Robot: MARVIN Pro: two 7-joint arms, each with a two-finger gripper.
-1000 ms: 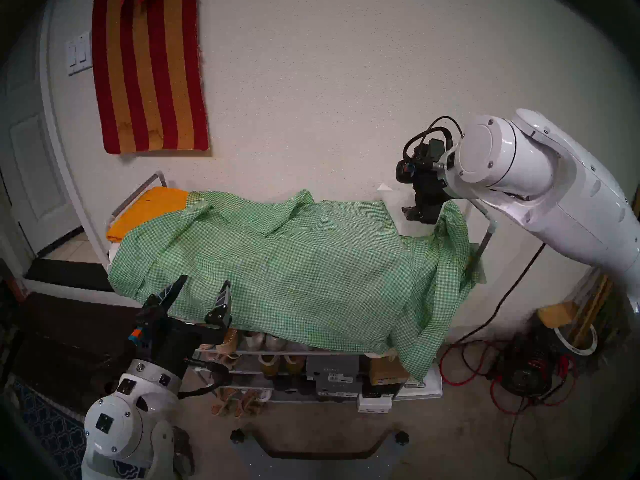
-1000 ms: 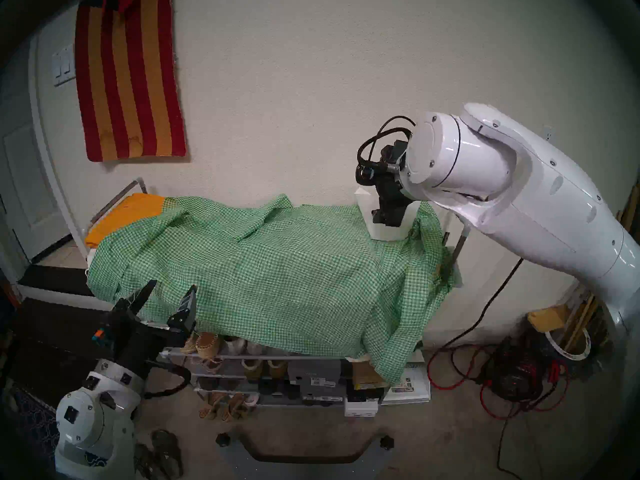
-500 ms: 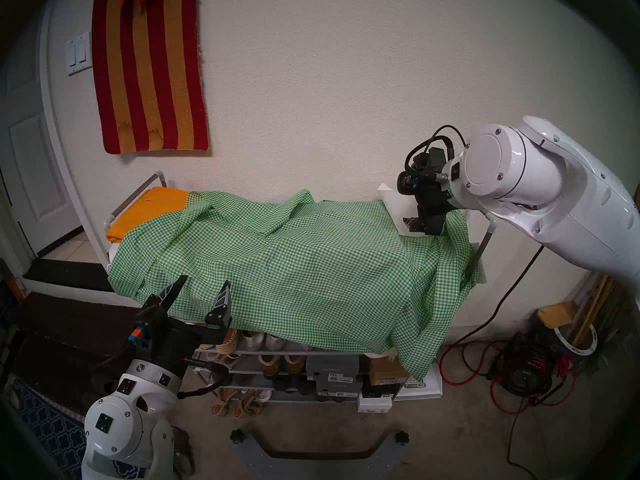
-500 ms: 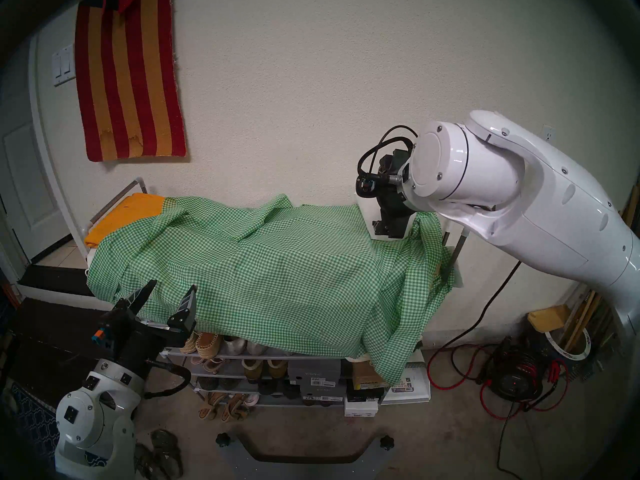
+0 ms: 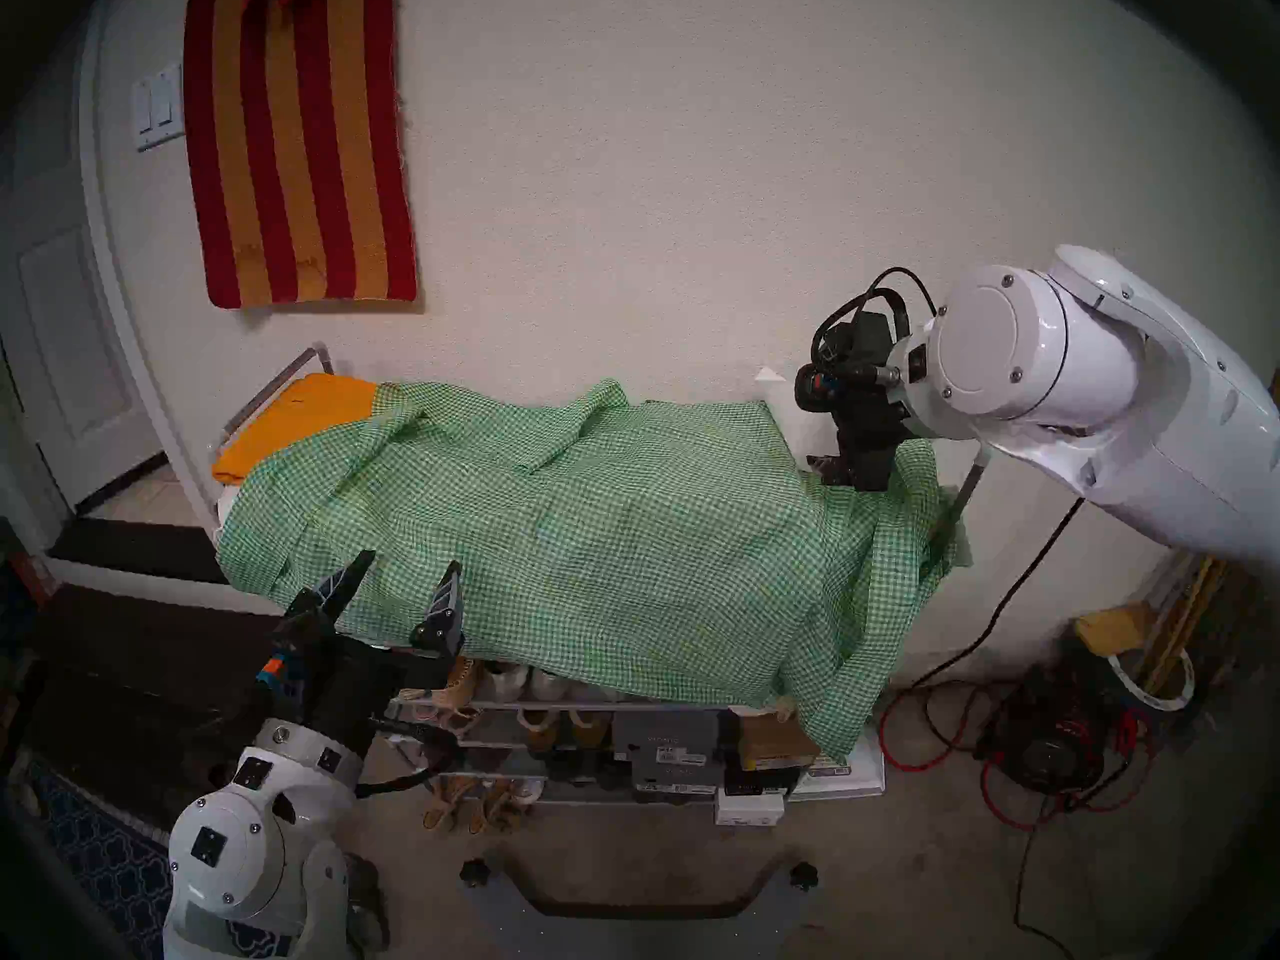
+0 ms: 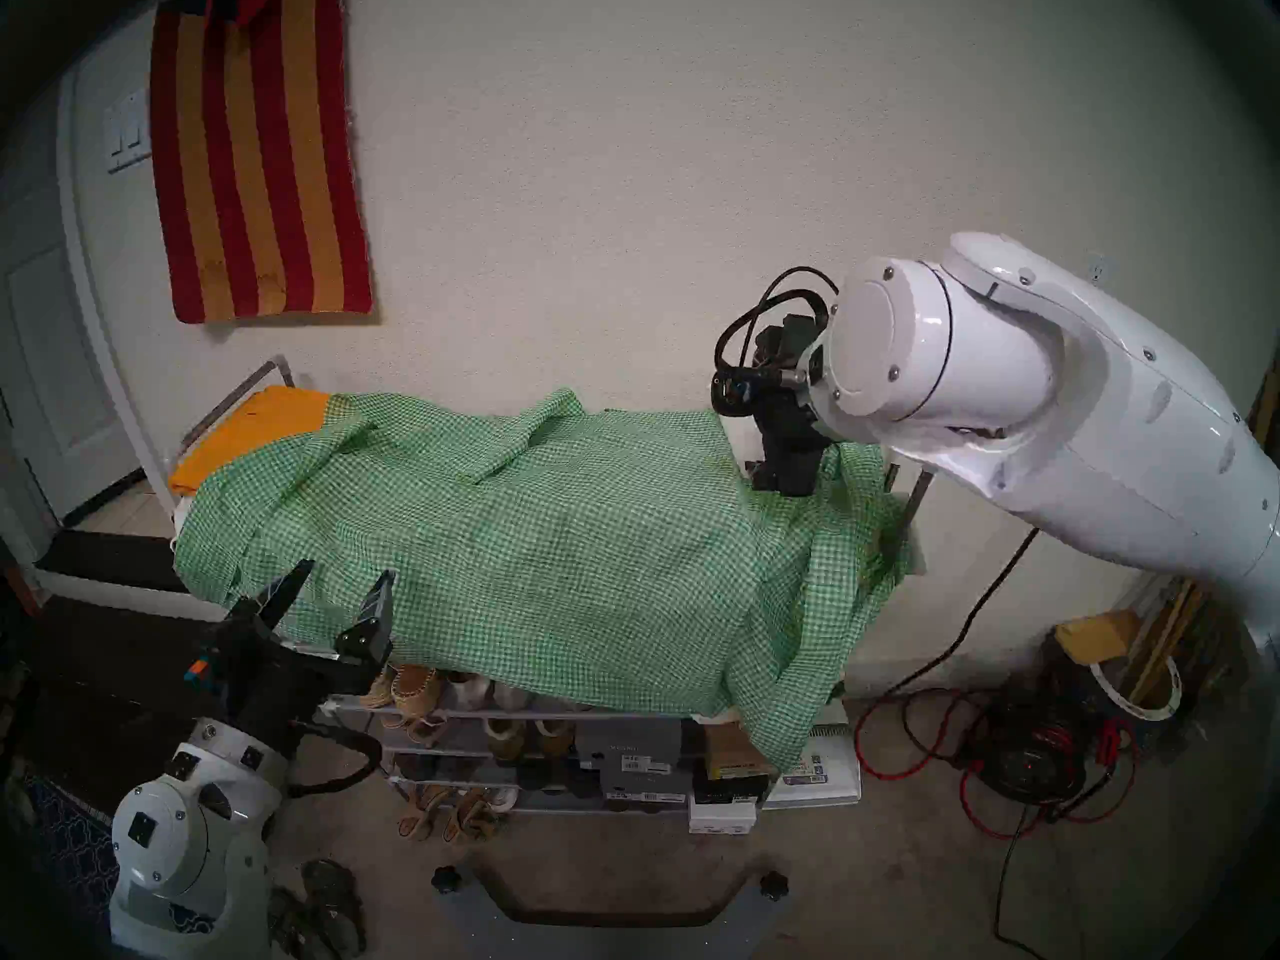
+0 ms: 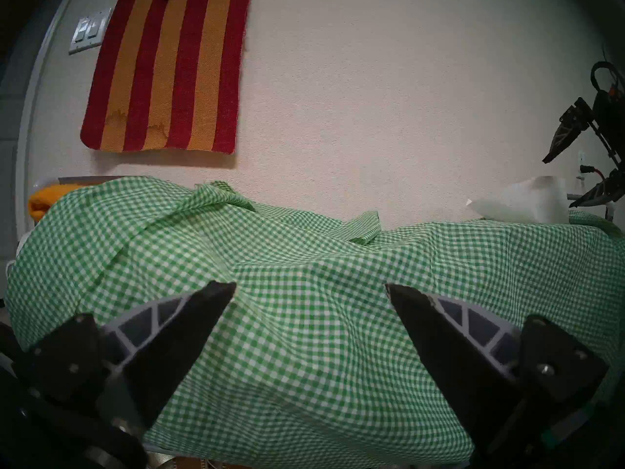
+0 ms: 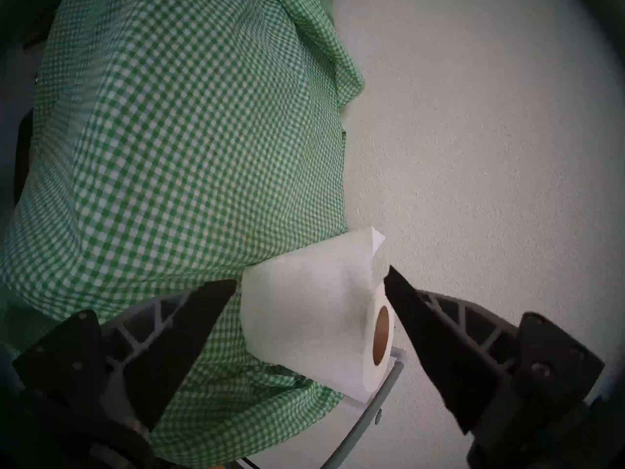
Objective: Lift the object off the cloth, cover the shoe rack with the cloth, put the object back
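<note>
Hovering low at the rack's front-left, the left gripper (image 5: 405, 576) has its jaws spread wide w/ nothing between them; in the left wrist view the two black fingers (image 7: 189, 336) frame bare gingham and touch none of it that I can see. Gripper points level toward the wall, arm (image 5: 277, 799) folded up from below, white wrist housing nearest the camera.

Behind it, on the top tier's far-left end, a folded orange-yellow cloth (image 5: 291, 425) pokes out from under the green-and-white cloth (image 5: 589, 536). Higher on the wall: red-and-gold striped rug (image 5: 298, 141), light switch (image 5: 158, 110) beside it.

Cloth is draped across nearly the whole top of the shoe rack (image 5: 526, 704), rumpled along the back edge, front hem hanging over the top shelf, right end sagging past the lower tiers. Shoes and boxes (image 5: 665, 747) visible on the shelves below.

At the right end, near the wall, the tissue roll (image 8: 321, 316) lies on its side on the cloth, brown core facing the wall, loose sheet curling up at the top. Right gripper (image 8: 311, 289) is also spread to its widest, empty; roll sits betw. the finger (image 8: 433, 336) tips in the wrist view, but contact can't be told. In the left wrist view it hangs just above the roll. Right arm (image 5: 1108, 411) reaches in from the right, angled down-fwd, gripper pitched toward the roll.

Floor at far right: red and black cables (image 5: 970, 744) coiled in a heap.
</note>
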